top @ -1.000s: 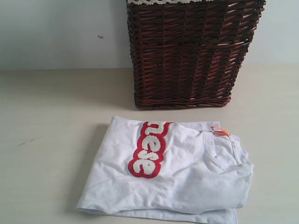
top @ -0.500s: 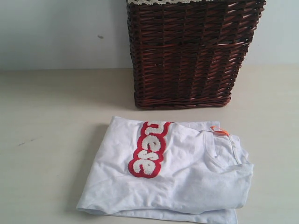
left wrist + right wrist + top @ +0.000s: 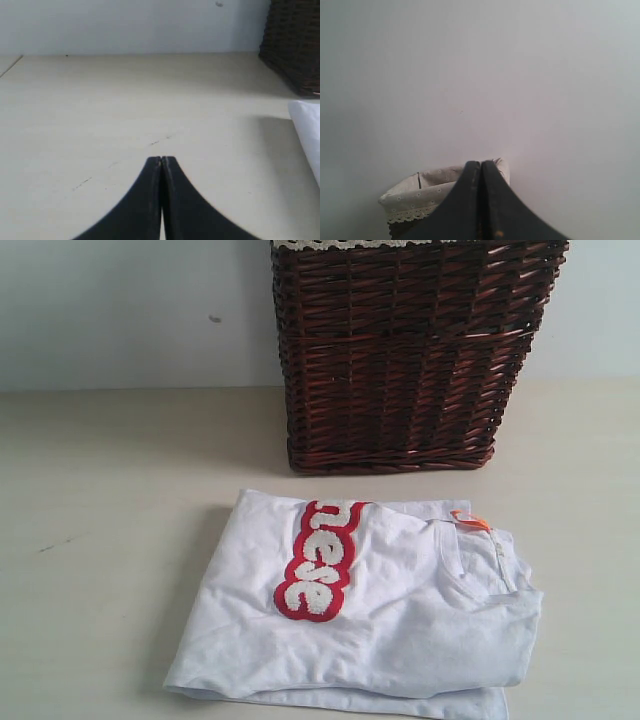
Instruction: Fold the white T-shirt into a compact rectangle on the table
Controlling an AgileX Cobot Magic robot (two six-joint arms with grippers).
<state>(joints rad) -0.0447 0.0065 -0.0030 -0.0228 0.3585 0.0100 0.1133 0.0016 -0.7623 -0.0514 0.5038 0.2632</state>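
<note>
On the pale desk (image 3: 90,540), near the dark wicker basket (image 3: 400,360), the white T-shirt (image 3: 400,630) lies folded, its red-edged lettering (image 3: 320,560) facing up and its orange neck tag (image 3: 470,520) toward the basket. The left tool (image 3: 161,161) hangs over bare desk, tips pressed together. The right tool (image 3: 481,164) is likewise closed and empty.

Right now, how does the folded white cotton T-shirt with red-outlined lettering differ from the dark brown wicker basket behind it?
Material: the white T-shirt is soft cloth; the wicker basket is a stiff dark brown weave.
Pose: the T-shirt lies flat in folded layers; the basket stands upright.
Place: the T-shirt is nearer the exterior camera; the basket sits behind it, not touching.
Shared: both rest on the pale cream table.
</note>
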